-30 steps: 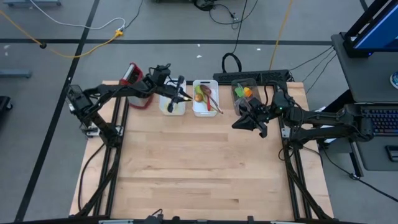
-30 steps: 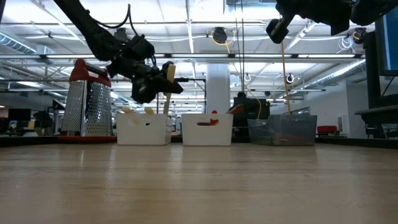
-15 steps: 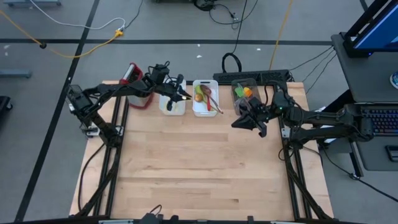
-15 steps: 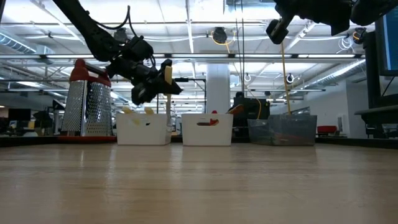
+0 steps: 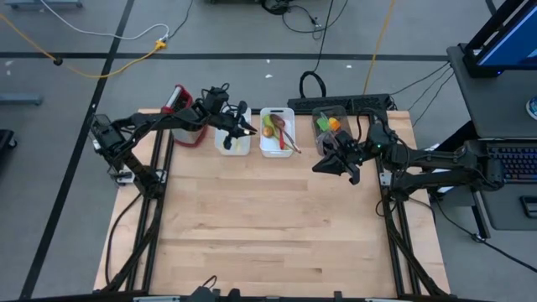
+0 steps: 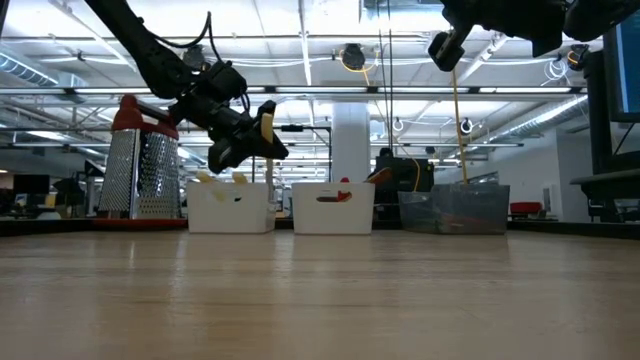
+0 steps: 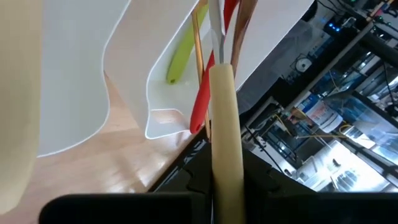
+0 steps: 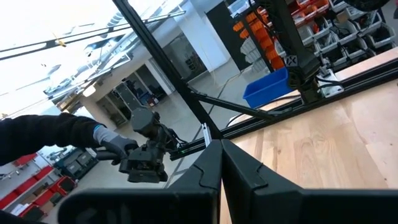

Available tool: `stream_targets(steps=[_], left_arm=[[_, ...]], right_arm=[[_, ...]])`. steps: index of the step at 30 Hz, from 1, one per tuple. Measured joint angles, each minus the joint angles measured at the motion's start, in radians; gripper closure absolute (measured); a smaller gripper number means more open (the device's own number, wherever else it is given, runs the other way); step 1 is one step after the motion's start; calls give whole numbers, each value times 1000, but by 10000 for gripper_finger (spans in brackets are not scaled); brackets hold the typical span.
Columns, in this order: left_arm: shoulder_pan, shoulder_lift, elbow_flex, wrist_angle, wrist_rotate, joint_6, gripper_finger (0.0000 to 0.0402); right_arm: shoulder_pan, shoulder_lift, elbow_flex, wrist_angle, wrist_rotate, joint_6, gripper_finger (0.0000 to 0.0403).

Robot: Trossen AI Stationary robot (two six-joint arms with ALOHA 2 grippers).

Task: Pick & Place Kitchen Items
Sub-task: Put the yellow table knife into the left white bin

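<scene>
While your left gripper (image 6: 262,140) hovers above the leftmost white tray (image 5: 232,143), it's clamped on a cream-handled knife (image 7: 222,130), blade end pointing down. That middle tray holds a red spatula (image 7: 210,87), a green one (image 7: 180,56) and a wooden spoon (image 5: 281,127). A box grater (image 6: 143,160) stands just left of the trays, and a clear bin (image 6: 455,209) with green and orange utensils sits to the right. Your right gripper (image 5: 320,166) waits pinched shut and empty, raised beside that bin. Bare wooden tabletop (image 5: 268,226) up front; a workshop with ceiling lights lies behind.
</scene>
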Motion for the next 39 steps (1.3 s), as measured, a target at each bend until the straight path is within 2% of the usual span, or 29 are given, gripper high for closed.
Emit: stream_targets(steps=[16,27,33,39], left_arm=[[0,0,0,2,-27,2,348],[4,0,0,5,-51,17,230],[30,0,0,19,46,32,201],[42,0,0,82,158,33,209]], right_arm=[[0,0,0,0,0,0,403],[0,0,0,0,0,0,403],[0,0,0,0,0,0,403],[0,0,0,0,0,4,403]])
